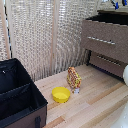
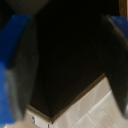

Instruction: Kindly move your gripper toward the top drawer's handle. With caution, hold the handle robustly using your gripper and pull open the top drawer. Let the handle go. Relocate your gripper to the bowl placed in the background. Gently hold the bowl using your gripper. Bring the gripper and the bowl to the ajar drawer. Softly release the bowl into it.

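The top drawer point(image 1: 106, 37) of the brown dresser stands pulled out at the exterior view's upper right, its dark inside showing above the front. The silver handle point(image 1: 101, 40) runs across the front, with nothing on it. My gripper point(image 1: 119, 4) shows only as small blue bits at the top edge, above the open drawer. In the wrist view my gripper point(image 2: 65, 65) is open, with blurred blue fingers point(image 2: 15, 65) wide apart and nothing between them. Below them is the drawer's dark inside point(image 2: 65, 50). The blue bowl does not show in either view.
A yellow bowl point(image 1: 61, 94) and an orange patterned object point(image 1: 74, 78) sit on the light wooden floor point(image 1: 95, 105). A black fabric box point(image 1: 17, 92) stands at the exterior view's left. The lower drawer point(image 1: 107, 62) is shut. A white part of my arm point(image 1: 125, 75) shows at the right edge.
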Controlling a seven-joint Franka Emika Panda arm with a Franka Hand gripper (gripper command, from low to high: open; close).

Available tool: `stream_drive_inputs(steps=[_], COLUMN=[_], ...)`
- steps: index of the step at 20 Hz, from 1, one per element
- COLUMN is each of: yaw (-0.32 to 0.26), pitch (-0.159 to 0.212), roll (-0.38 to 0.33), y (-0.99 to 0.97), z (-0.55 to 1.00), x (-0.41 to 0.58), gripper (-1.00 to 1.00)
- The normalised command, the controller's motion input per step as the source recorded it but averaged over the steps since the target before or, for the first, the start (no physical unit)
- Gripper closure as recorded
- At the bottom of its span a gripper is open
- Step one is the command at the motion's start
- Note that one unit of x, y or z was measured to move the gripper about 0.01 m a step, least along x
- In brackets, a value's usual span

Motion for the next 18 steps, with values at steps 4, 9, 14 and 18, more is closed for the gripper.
stream_drive_inputs(steps=[4, 9, 14, 18], yaw=[-0.007, 0.000, 0.008, 0.047], pitch=[0.119, 0.067, 0.100, 0.020], roll=[0.000, -0.033, -0.084, -0.100], y=[0.61, 0.73, 0.96, 0.91], z=[0.11, -0.03, -0.36, -0.87], x=[0.042, 0.089, 0.143, 0.249], gripper=[-1.00, -1.00, -1.00, -1.00])
